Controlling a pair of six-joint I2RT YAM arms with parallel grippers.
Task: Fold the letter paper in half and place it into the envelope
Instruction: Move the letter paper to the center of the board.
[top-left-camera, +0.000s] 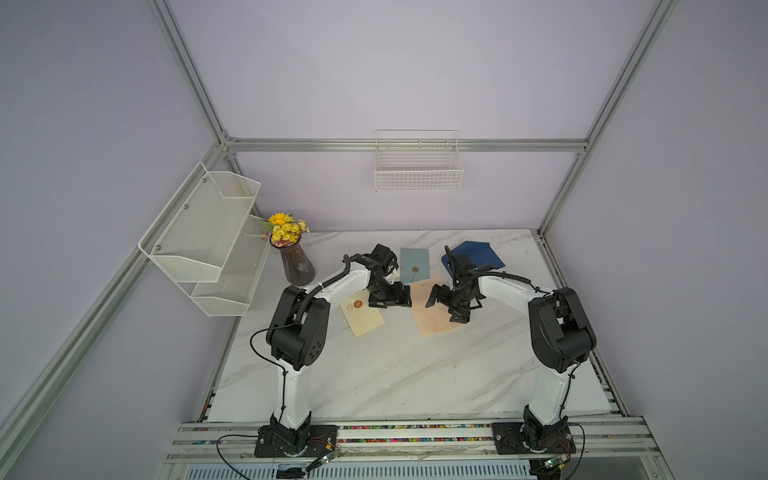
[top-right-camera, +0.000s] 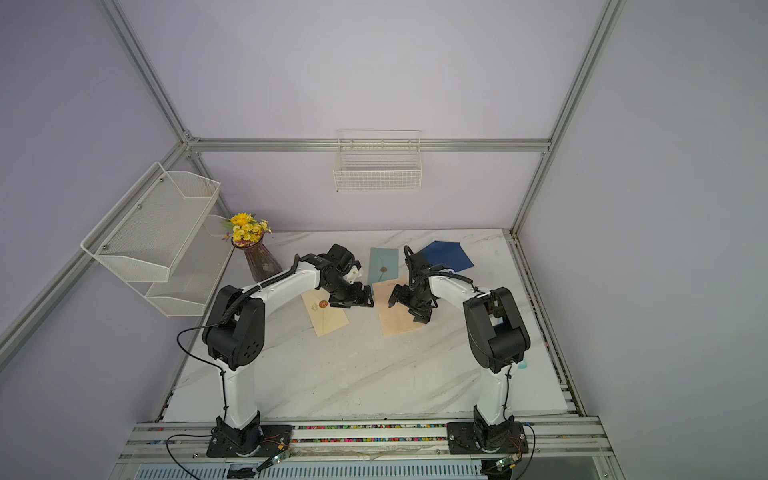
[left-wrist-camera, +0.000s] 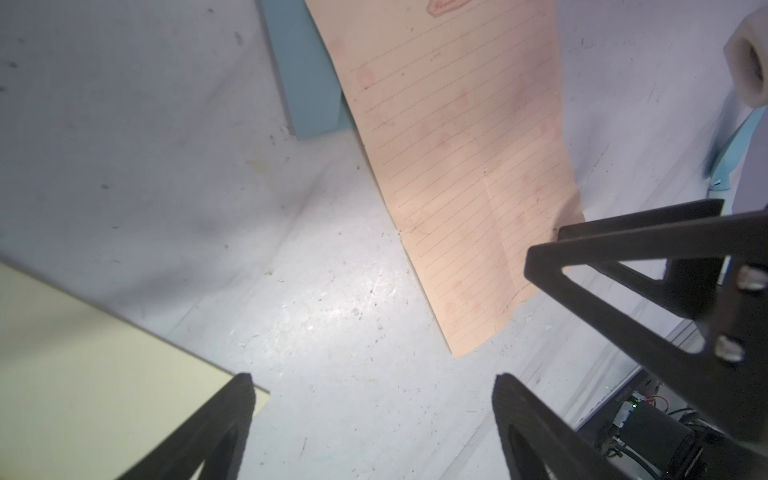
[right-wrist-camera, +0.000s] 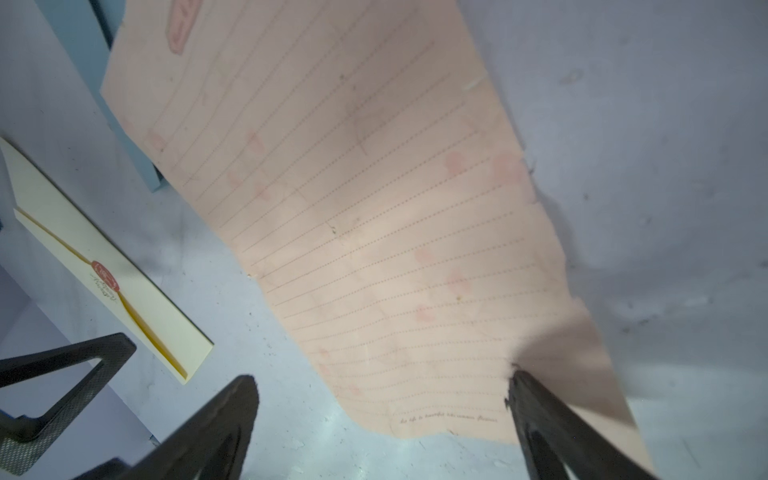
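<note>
The peach lined letter paper (top-left-camera: 432, 328) (top-right-camera: 397, 328) lies flat and unfolded on the marble table (top-left-camera: 374, 374), right of centre. My right gripper (top-left-camera: 442, 309) (right-wrist-camera: 380, 378) hangs open low over it, one fingertip (right-wrist-camera: 523, 386) touching the sheet (right-wrist-camera: 374, 228) near its edge. My left gripper (top-left-camera: 405, 299) (left-wrist-camera: 374, 382) is open over bare table, just left of the paper (left-wrist-camera: 457, 166). Three envelopes lie around. A cream one with a red seal (top-left-camera: 365, 322) (right-wrist-camera: 112, 270) is under the left arm. A pale blue one (top-left-camera: 414, 264) and a dark blue one (top-left-camera: 473, 255) lie behind.
A vase of yellow flowers (top-left-camera: 295, 262) stands at the back left, beside a white mesh shelf (top-left-camera: 208, 241) on the left wall. A wire basket (top-left-camera: 417, 166) hangs on the back wall. The two grippers face each other closely.
</note>
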